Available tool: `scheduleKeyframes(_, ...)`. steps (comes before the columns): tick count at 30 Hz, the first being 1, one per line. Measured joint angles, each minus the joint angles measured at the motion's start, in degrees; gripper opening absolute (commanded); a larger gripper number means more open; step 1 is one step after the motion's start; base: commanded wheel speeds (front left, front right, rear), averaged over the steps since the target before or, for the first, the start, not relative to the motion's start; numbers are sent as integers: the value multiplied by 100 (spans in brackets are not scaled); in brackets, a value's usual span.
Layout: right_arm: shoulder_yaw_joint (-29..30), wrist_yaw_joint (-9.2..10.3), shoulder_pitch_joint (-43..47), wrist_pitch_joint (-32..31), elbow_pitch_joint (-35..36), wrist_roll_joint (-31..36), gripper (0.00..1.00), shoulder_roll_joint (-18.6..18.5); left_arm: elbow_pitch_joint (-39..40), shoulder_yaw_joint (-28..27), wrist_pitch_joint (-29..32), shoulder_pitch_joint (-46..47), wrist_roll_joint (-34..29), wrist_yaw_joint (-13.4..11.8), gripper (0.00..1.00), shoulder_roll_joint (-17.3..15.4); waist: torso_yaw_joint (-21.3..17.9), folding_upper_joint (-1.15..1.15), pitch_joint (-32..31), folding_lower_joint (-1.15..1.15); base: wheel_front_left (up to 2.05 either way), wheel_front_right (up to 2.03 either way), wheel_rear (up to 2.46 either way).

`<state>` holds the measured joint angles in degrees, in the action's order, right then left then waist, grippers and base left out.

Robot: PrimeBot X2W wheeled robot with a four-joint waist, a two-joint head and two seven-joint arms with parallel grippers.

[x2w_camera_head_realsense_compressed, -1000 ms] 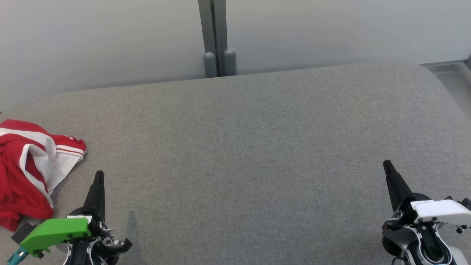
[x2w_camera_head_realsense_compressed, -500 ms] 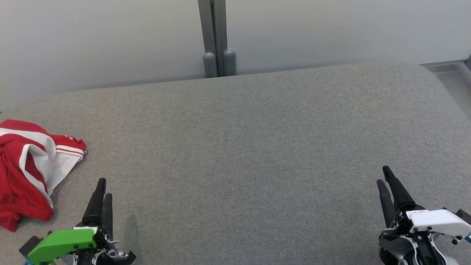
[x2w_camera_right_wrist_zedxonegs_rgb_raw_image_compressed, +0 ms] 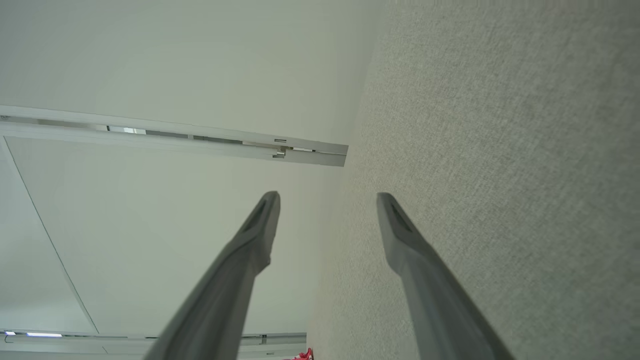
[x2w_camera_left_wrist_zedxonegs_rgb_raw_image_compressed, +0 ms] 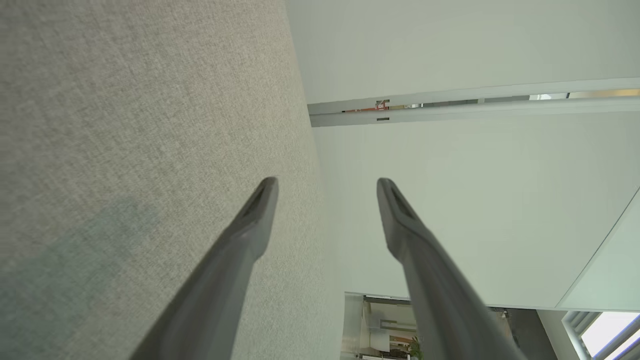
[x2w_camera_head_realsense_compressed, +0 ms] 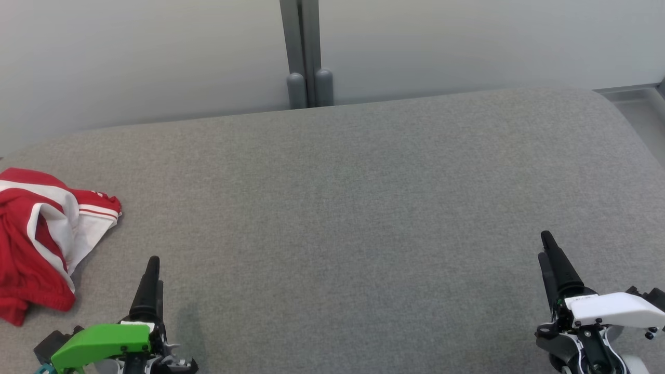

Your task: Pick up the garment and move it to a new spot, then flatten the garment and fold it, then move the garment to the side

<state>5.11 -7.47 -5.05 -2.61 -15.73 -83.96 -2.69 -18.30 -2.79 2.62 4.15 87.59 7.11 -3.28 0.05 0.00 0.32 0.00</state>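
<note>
Red garment (x2w_camera_head_realsense_compressed: 31, 259) — partly off-frame left

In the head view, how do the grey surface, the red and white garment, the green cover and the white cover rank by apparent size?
1. grey surface, by far the largest.
2. red and white garment, cut by the left edge.
3. green cover and white cover: about alike, so not ranked.

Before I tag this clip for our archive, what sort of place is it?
Likely an office or lab test bay, not a home: a broad grey fabric-covered surface, pale partition walls joined by a grey metal post, and a crumpled red-and-white garment on that surface.
</note>
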Motion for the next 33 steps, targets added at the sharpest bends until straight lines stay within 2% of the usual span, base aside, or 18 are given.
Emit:
scheduleKeyframes(6, -13, 0, -11, 146, 38, 805, 100, -7, -48, 54, -156, 40, -793, 0, 100, -73, 8, 0, 8, 0, 0, 0, 0)
scheduleKeyframes(20, -146, 0, -44, 486, 53, 2635, 100, -5, -44, 88, -487, 58, -3128, -13, 100, -76, 24, 0, 28, 0, 0, 0, 0)
scheduleKeyframes(33, -85, 0, -76, 728, 41, 3850, 100, 13, -86, 287, -733, 93, -4390, -167, 100, -130, 19, 0, 39, 0, 0, 0, 0)
